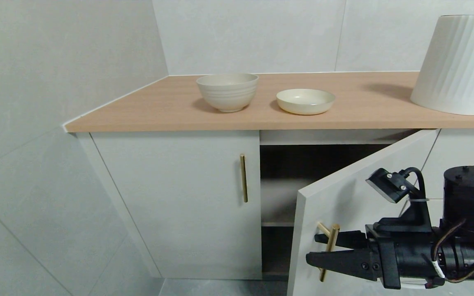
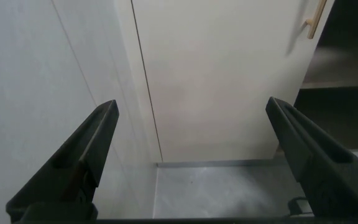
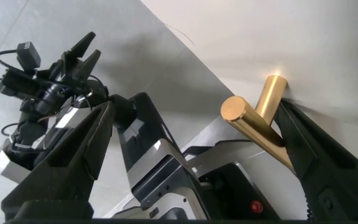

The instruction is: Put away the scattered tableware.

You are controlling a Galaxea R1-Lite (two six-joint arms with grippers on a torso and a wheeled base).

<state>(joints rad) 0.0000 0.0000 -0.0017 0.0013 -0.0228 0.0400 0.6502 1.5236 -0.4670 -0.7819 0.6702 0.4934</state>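
Lower right, our right gripper (image 1: 313,248) straddles the gold handle (image 1: 328,246) of the open door (image 1: 344,193), jaws unclenched. Our left gripper (image 2: 191,118) is released too. The bowl (image 1: 227,91) and dish (image 1: 305,101) sit upper centre.

Handle: a brass door handle (image 3: 253,121), a round bar with its flat end facing the camera, stands off the pale cabinet door (image 3: 328,37).
Right gripper: the right gripper (image 3: 196,106) has its black fingers (image 3: 316,155) spread wide, one on each side of the handle. The handle is just beside one finger and well apart from the other.
Left gripper: the left gripper (image 3: 94,45) is far from the handle, over the grey floor (image 3: 17,18), with its fingertips wide apart.
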